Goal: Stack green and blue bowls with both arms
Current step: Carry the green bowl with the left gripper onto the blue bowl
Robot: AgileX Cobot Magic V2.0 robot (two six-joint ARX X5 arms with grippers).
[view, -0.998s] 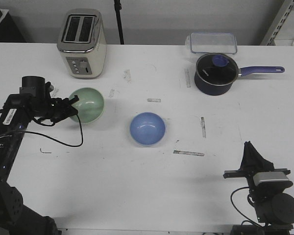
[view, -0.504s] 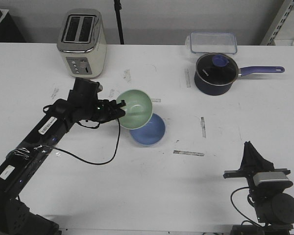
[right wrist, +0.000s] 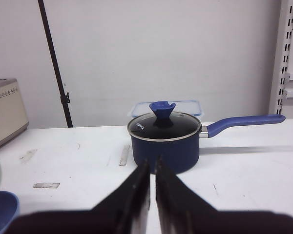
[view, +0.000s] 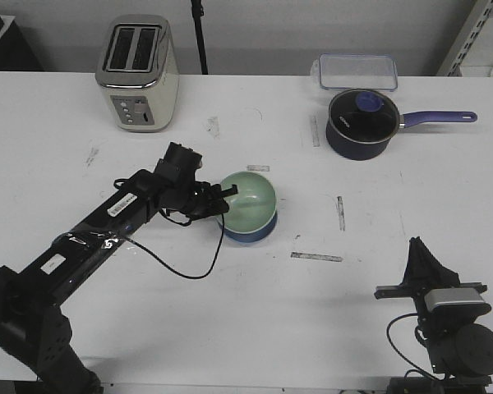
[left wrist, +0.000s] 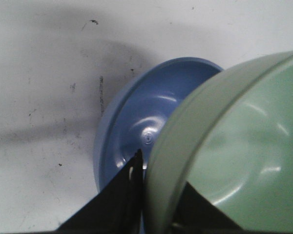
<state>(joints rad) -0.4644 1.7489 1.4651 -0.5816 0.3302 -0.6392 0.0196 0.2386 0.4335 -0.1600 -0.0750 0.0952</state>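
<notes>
My left gripper [view: 227, 197] is shut on the rim of the pale mint green bowl [view: 250, 202] and holds it tilted over the periwinkle blue bowl [view: 248, 233], which sits on the table's middle. In the left wrist view the green bowl [left wrist: 234, 146] hangs just above the blue bowl [left wrist: 146, 122], its wall pinched between my fingers [left wrist: 132, 195]. My right gripper [view: 417, 254] is shut and empty, resting near the front right edge. In the right wrist view its jaws [right wrist: 152, 168] are closed with a thin gap.
A cream toaster [view: 137, 72] stands at the back left. A dark blue lidded saucepan [view: 361, 121] with a long handle and a clear lidded container [view: 355, 70] stand at the back right. Tape marks dot the white table [view: 230, 328].
My left arm carried the green bowl from the left of the table rightward and now holds it over the blue bowl. The right arm has not moved.
</notes>
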